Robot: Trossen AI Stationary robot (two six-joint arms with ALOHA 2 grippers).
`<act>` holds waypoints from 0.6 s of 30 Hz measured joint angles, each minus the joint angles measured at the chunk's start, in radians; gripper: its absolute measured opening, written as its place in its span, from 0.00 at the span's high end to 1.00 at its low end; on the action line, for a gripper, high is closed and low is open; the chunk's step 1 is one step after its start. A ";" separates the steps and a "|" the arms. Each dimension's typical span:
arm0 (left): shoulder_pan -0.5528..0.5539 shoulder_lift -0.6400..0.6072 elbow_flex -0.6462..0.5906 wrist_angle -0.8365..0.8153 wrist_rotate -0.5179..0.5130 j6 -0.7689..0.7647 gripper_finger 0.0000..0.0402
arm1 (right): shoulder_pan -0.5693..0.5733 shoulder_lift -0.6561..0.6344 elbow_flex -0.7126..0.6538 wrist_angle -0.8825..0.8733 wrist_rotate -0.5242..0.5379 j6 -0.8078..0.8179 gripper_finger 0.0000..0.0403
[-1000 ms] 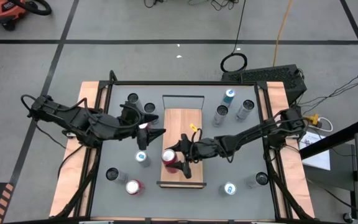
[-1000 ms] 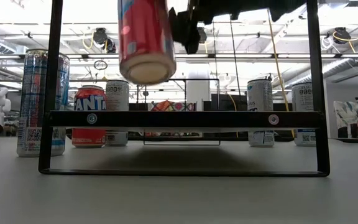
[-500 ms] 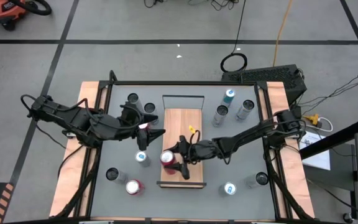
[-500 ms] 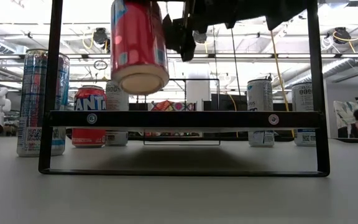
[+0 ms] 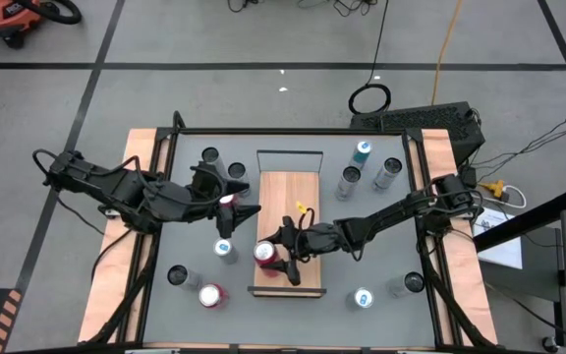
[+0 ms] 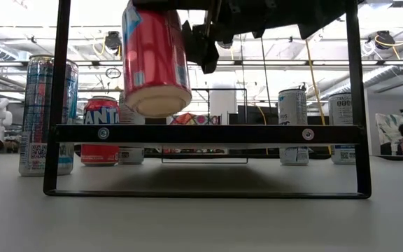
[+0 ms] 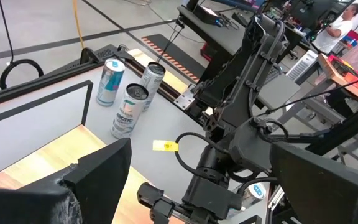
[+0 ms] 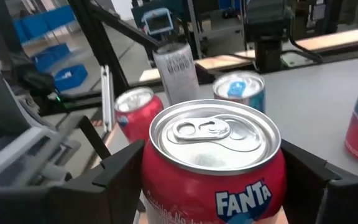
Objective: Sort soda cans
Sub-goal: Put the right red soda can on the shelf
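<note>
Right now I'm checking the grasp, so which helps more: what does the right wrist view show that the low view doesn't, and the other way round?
Only the right wrist view shows the held red can's silver top and pull tab, with dark fingers against both its sides. Only the low view shows the can's bare underside hanging in the air above the black frame's crossbar, tilted, and touching nothing beneath it. Both show the right gripper shut on that red can, with more cans standing behind it.
</note>
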 joint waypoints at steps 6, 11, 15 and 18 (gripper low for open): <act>0.000 0.000 0.000 0.000 0.000 0.001 0.05 | 0.000 0.001 0.000 -0.021 0.000 0.002 0.35; 0.000 0.000 0.000 0.000 0.000 0.001 0.05 | 0.000 0.000 0.000 -0.029 0.000 0.009 0.35; 0.000 0.005 0.000 -0.003 0.000 0.001 0.05 | 0.000 0.000 0.000 -0.007 0.001 0.007 0.35; 0.000 0.010 0.000 -0.004 0.000 0.001 0.05 | 0.000 0.000 0.000 0.042 0.002 0.025 0.35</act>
